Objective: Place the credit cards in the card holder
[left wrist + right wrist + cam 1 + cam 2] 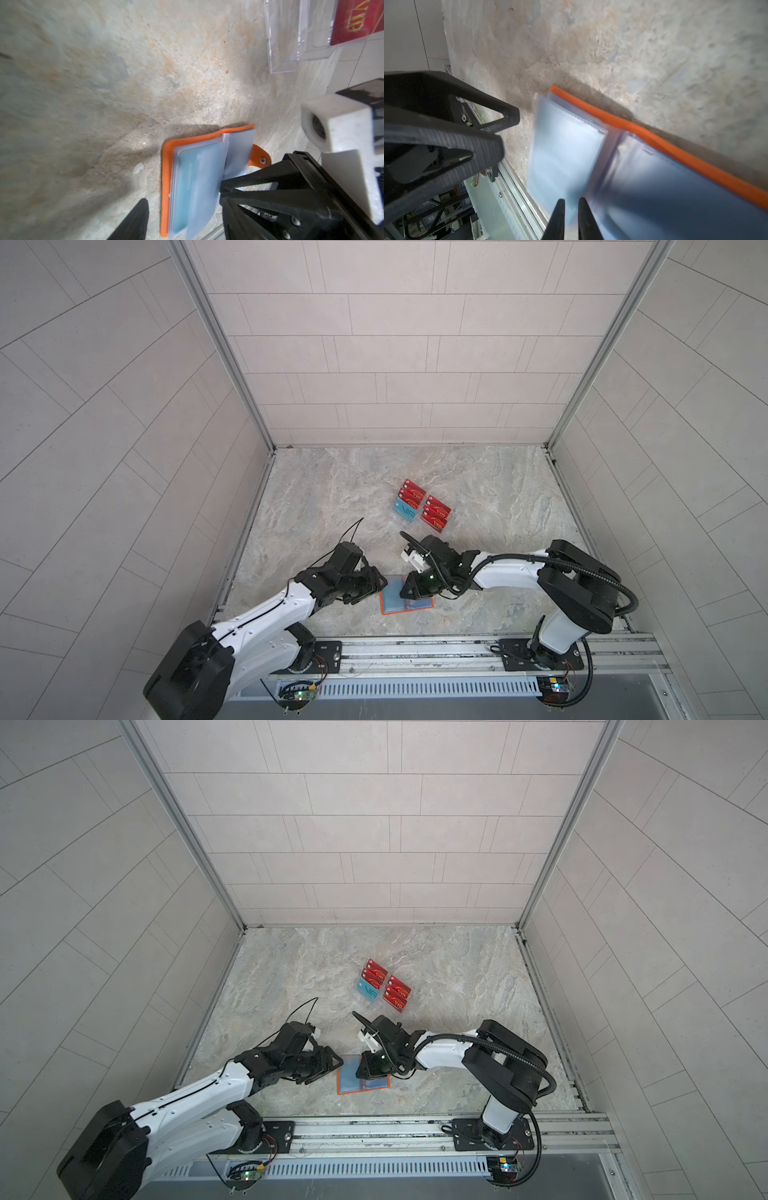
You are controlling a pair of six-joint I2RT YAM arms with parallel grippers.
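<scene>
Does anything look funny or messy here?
Yes: one clear plastic sleeve inside the open orange leather-like wallet stands up, blurry, instead of lying flat, next to the right pincer. The red and teal cards sit neatly in their clear acrylic rack.

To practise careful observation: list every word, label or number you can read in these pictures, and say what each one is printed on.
"VIP": on the teal card in the clear rack.
"VIP": in gold on the red cards in the same rack.
Small marks at the cards' corners: too small to read.
The card holder shows no text.
</scene>
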